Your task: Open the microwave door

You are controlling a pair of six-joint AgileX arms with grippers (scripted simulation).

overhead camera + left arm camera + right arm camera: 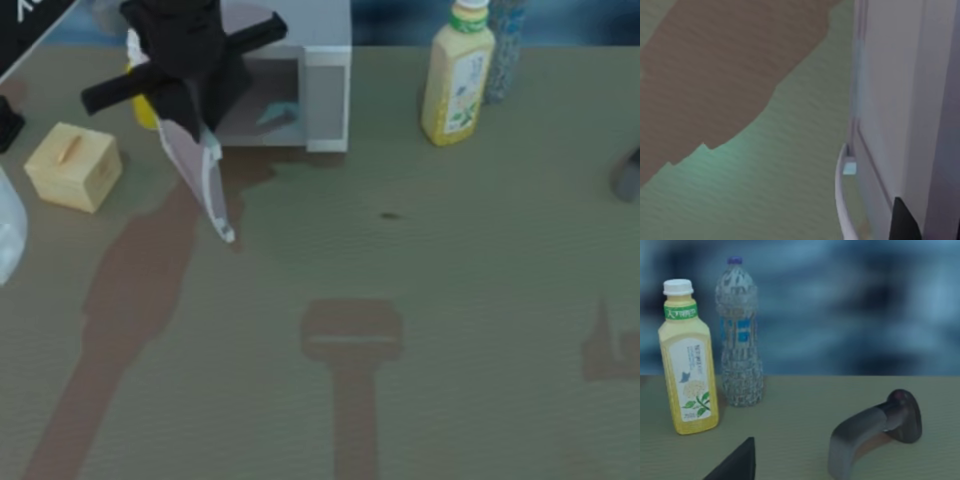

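The light-grey microwave point(325, 90) stands at the back of the table, left of centre, and its dark cavity with a teal floor point(265, 115) is exposed. The microwave door point(195, 165) is swung far out toward the front left, with its pale bar handle point(222, 215) at the free end. My left arm reaches over the microwave, and my left gripper point(190, 125) sits at the door's upper edge. In the left wrist view the door panel point(890, 100) and curved handle point(840, 200) fill one side, with a black part of the left gripper point(904, 225) against the panel. My right gripper point(740, 462) shows only in the right wrist view.
A tan wooden box point(72, 165) sits left of the door. A yellow juice bottle point(457, 80) point(689, 365) and a clear water bottle point(505, 50) point(740, 340) stand at the back right. A dark grey curved handheld device point(628, 175) point(875, 430) lies at the right edge.
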